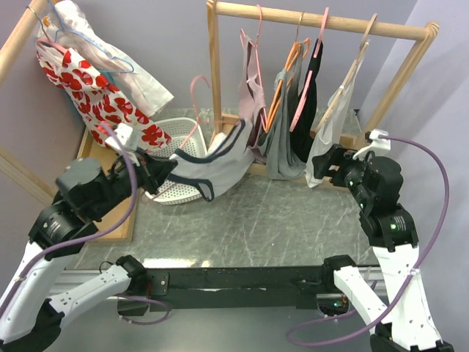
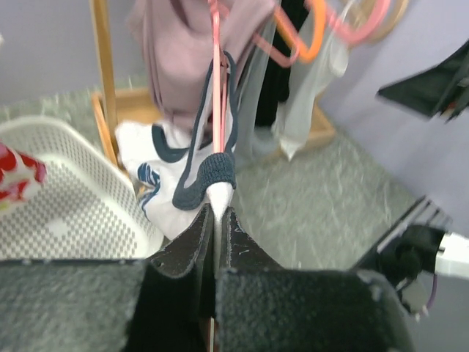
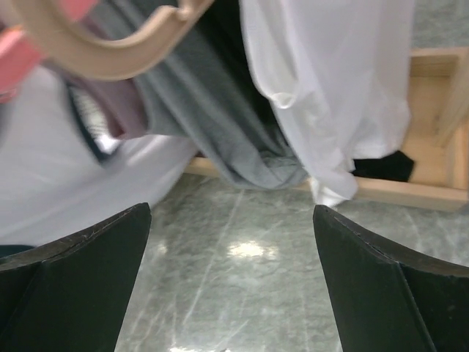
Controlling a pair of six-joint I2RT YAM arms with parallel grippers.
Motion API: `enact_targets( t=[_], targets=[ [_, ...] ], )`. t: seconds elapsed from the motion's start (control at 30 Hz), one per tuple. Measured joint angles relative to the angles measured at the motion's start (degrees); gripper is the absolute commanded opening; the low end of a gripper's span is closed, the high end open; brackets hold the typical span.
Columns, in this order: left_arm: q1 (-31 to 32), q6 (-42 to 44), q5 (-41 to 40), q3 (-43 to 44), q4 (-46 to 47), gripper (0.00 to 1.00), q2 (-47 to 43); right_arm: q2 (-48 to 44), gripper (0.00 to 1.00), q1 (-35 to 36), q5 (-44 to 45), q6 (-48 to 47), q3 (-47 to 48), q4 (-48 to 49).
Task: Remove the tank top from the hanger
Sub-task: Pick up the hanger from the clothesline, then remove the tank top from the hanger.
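Nearest the bases: left claw point(image 2: 217, 209) pressed together, pinching the navy-trimmed edge of the tank top point(image 1: 220, 165). Thin pink hanger point(image 2: 218, 88) running straight up from just above the tips, through the strap. Unclear from here: wire caught in the pinch too, or only lying against the cloth.

Just beyond: tank top stretched like a sling from that pinch up toward the hanger, hanging well above the table point(image 1: 293, 220) and in front of the white basket point(image 2: 80, 220), beside the left post of the rack. At least one strap looped on the hanger, so not yet free. Hook of the hanger visible below the rail point(image 1: 322, 20), not on it as far as can be judged.

Step in hand, by this reading: pulling the cloth off the hanger, about midway, with garment and hanger apparently off the rail but not parted.

Across on the right: right claw point(image 3: 231, 213) spread wide, gripping nothing, hovering over bare table, near the hem of the white top point(image 1: 326, 139) and well apart from the tank top.

Farthest back: grey top point(image 1: 282, 154), black top point(image 1: 308, 110) and others on their hangers along the rail.

Next move, as a judgement: needs something to steady the hanger while dragging the strap over its end. Likely calls for bringing the spread claw across to take the pink wire, then drawing the pinched cloth down and away toward the near left. Risks: one claw pulling alone and merely swinging hanger and cloth together, or snagging the trim on the bend of the wire.
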State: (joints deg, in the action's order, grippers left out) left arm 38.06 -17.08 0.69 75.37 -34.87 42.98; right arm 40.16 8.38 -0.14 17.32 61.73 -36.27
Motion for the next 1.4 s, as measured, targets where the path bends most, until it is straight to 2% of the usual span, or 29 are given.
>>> enact_targets(
  t=[0.17, 0.3, 0.53, 0.63, 0.97, 1.07, 1.1, 1.13, 1.23, 1.3, 1.4],
  targets=[
    [0.0, -0.5, 2.0, 0.0, -5.2, 0.01, 2.6, -3.4, 0.99, 0.0, -5.6, 1.4, -0.4, 0.8],
    [0.0, -1.6, 3.4, -3.7, -5.2, 0.01, 2.1, -5.6, 0.98, 0.0, -11.3, 2.5, -1.7, 3.6],
    [0.0, -2.4, 8.2, -6.7, -4.8, 0.01, 1.3, -4.7, 0.88, 0.0, -21.6, 5.9, -12.7, 8.0],
    [0.0, -2.6, 10.5, -6.9, -4.6, 0.01, 1.0, -2.6, 0.87, 0.3, -25.6, 7.6, -15.0, 9.7],
    [0.0, -6.2, 18.2, -13.5, 2.3, 0.01, -2.3, 1.6, 0.84, 5.7, -28.3, 14.1, -18.9, 20.7],
    [0.0, -6.7, 19.1, -14.3, 3.5, 0.01, -2.3, 4.5, 0.81, 9.8, -26.4, 15.9, -19.4, 23.0],
    [0.0, -6.8, 19.4, -14.4, 3.9, 0.01, -2.3, 5.8, 0.79, 11.2, -25.7, 16.2, -19.4, 23.6],
    [0.0, -7.0, 19.6, -14.4, 4.2, 0.01, -2.3, 7.0, 0.61, 12.3, -25.2, 16.4, -19.4, 24.0],
    [0.0, -7.3, 19.9, -14.4, 5.1, 0.01, -2.3, 10.0, 0.40, 14.8, -23.3, 16.9, -19.4, 24.9],
    [0.0, -7.6, 19.8, -14.4, 5.2, 0.01, -2.3, 10.9, 0.40, 15.4, -21.8, 17.6, -19.4, 24.9],
    [0.0, -7.8, 19.8, -14.5, 5.4, 0.01, -2.4, 10.8, 0.28, 15.5, -19.4, 17.5, -19.4, 25.1]
  ],
)
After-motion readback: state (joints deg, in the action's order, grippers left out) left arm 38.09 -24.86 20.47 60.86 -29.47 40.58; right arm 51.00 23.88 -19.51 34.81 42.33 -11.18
